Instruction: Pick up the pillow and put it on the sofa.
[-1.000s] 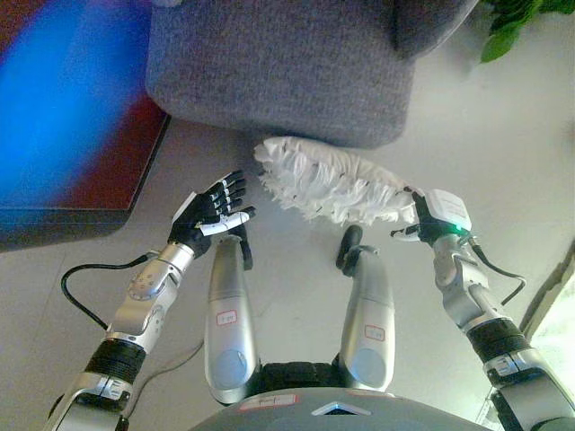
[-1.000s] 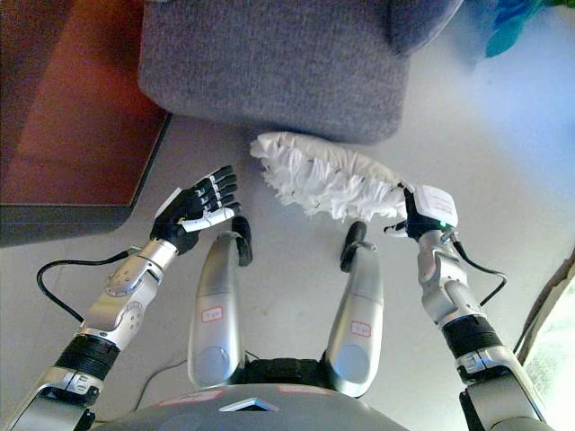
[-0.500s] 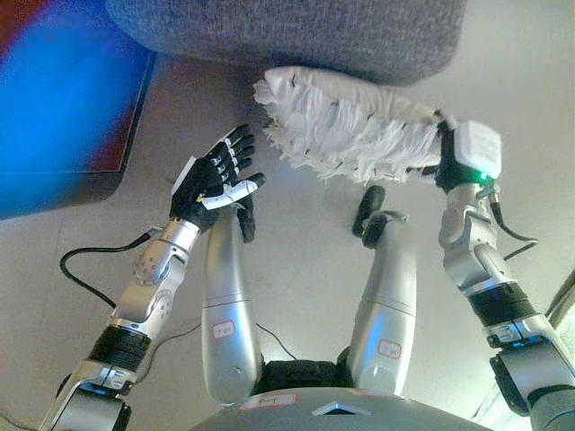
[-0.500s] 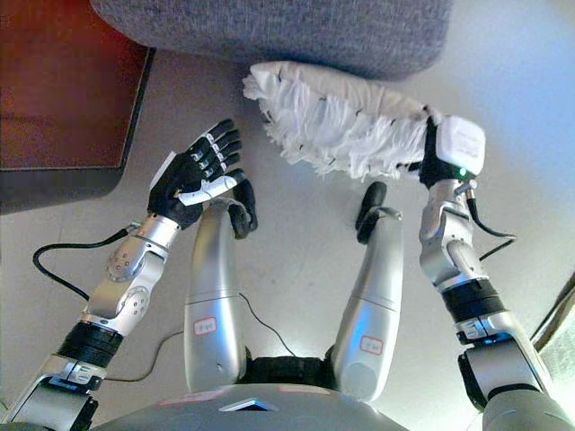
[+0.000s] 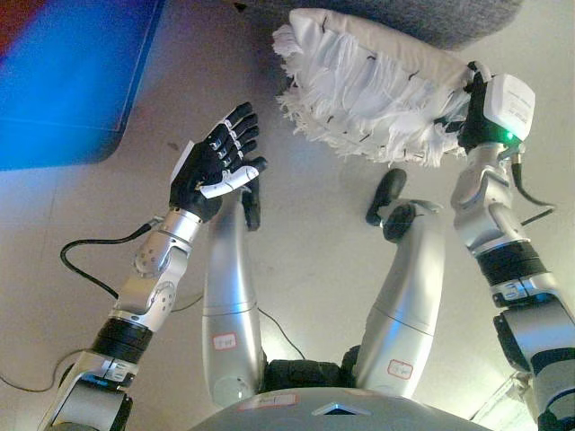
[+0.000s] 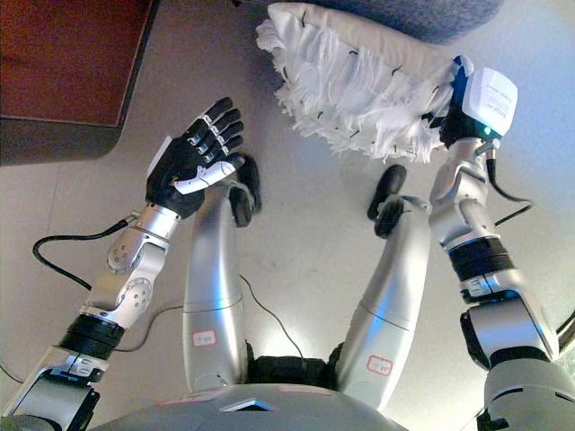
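A white pillow (image 5: 368, 81) with a shaggy fringed face hangs tilted just in front of the grey sofa (image 5: 467, 13) at the top edge. My right hand (image 5: 471, 118) is at the pillow's right end, dark fingers spread around its corner. My left hand (image 5: 216, 166) is open, palm up and fingers spread, a little left of and below the pillow's left end, not touching it. Only the sofa's lower rim shows.
A low red-brown table (image 6: 63, 63) with a dark edge fills the upper left. Pale floor (image 6: 305, 233) lies below the pillow and between my arms.
The whole view has shifted. The pillow has come down with my right hand and now looks larger and nearer. My left hand stays open and has come down slightly.
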